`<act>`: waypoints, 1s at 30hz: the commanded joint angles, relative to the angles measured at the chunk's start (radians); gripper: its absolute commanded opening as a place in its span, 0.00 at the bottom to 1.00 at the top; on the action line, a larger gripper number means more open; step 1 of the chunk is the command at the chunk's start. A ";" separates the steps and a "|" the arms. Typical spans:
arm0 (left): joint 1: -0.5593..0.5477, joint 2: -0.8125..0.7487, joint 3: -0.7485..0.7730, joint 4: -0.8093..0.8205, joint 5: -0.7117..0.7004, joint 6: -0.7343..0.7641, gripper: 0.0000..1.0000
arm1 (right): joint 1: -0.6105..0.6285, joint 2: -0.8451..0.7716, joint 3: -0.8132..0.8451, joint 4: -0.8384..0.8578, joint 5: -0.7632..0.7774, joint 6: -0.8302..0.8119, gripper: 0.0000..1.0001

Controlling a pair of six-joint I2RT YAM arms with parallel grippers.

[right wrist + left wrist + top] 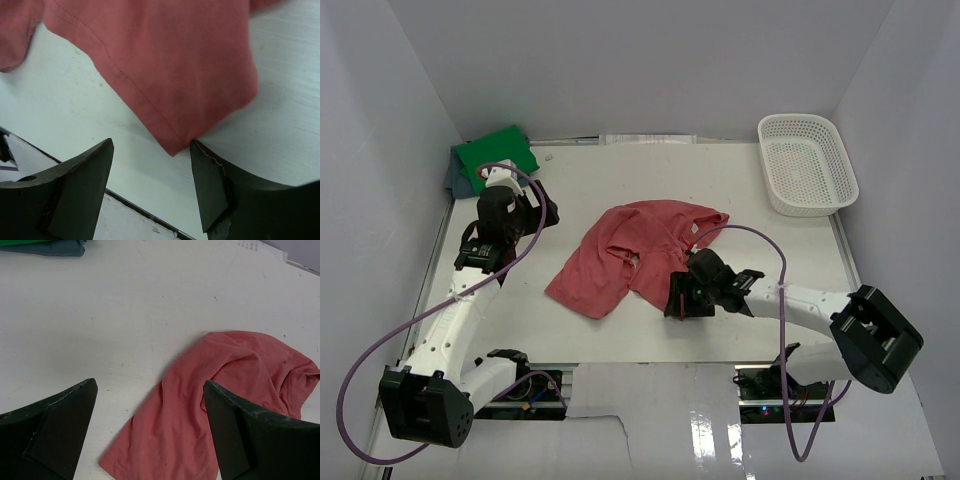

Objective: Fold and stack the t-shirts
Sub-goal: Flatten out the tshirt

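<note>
At mid-frame in the overhead view, where the crumpled red shirt [635, 250] lies, seat your right gripper [150, 145], its jaws apart astride the shirt's lower corner, deep over the hem before pinching, while your left gripper [150, 385] hovers wide open.

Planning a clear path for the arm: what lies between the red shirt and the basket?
Nothing but bare table. The top view shows the stretch from the red shirt to the white basket with nothing on it. Neither wrist view shows that stretch.
</note>
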 commanded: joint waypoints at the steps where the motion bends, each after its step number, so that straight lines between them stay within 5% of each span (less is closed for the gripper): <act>1: 0.006 -0.027 0.032 0.000 0.000 0.001 0.98 | 0.001 0.055 -0.035 0.077 -0.065 0.037 0.70; 8: 0.006 -0.025 0.032 0.001 -0.003 0.004 0.98 | 0.001 0.099 -0.004 0.074 -0.048 0.029 0.59; 12: 0.006 -0.025 0.033 0.001 -0.005 0.004 0.98 | -0.001 0.100 -0.004 0.065 -0.039 0.030 0.08; 16: 0.006 -0.024 0.033 0.000 -0.003 0.004 0.98 | 0.001 0.002 0.031 -0.011 0.019 0.030 0.08; 21: 0.006 -0.019 0.033 0.004 0.014 0.014 0.98 | -0.039 -0.111 0.267 -0.140 0.029 -0.043 0.08; 30: -0.019 0.004 0.030 0.030 0.095 0.083 0.98 | -0.270 0.148 0.833 -0.263 -0.124 -0.265 0.08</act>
